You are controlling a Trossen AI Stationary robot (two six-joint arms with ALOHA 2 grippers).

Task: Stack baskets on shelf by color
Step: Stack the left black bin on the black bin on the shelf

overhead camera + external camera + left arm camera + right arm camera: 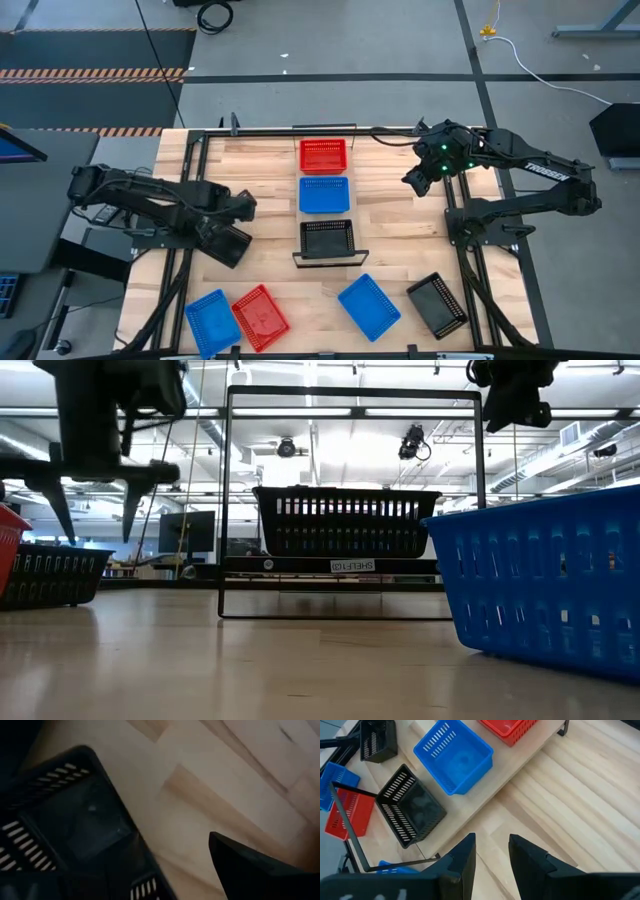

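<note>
The shelf [326, 216] runs down the table's middle and carries a red basket [323, 155], a blue one [324, 194] and a black one [327, 239] in a row. Another black basket [228, 246] sits flat on the table left of the shelf. My left gripper [95, 530] hangs open just above it, fingers pointing down. One finger is over the basket [50, 575] and the other finger [250, 870] is outside its end wall. My right gripper [492, 852] hovers open and empty, high over the table right of the shelf's far end [415, 182].
Loose baskets lie along the near edge: blue [209, 320], red [261, 317], blue [369, 305] and black [437, 304]. A thin black frame [350, 395] stands around the shelf's near end. Bare wood [400, 235] lies between the shelf and the right arm's base.
</note>
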